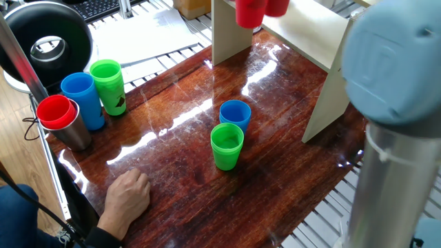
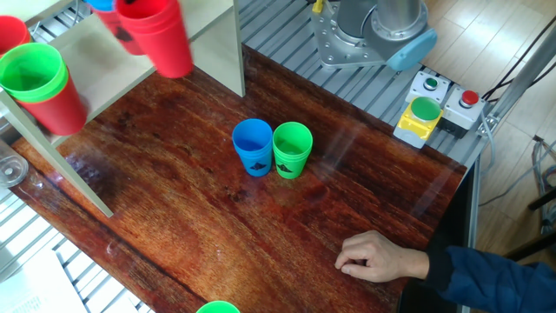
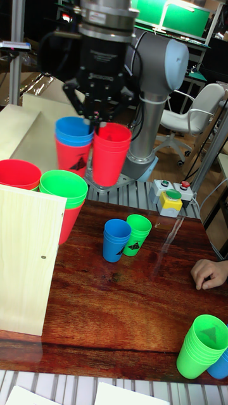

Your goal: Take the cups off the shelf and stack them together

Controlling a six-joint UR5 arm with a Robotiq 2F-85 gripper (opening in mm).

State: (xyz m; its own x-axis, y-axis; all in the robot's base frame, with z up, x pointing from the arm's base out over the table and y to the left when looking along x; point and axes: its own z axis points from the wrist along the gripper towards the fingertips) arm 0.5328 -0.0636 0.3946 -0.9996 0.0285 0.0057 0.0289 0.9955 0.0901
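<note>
Gripper (image 3: 95, 121) clamps the rim of a nested red cup stack (image 3: 109, 155), airborne beside the shelf (image 3: 28, 259).

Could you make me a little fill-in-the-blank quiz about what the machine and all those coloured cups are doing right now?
1. The gripper carries a stack of plastic cups whose colour is ____.
2. Beside the blue plastic cup in the middle of the wooden table stands a cup coloured ____.
3. A person's bare hand rests on the ____.
4. On the cream board shelf, the green plastic cup sits nested in a cup coloured ____.

Missing words: red; green; table; red
</note>
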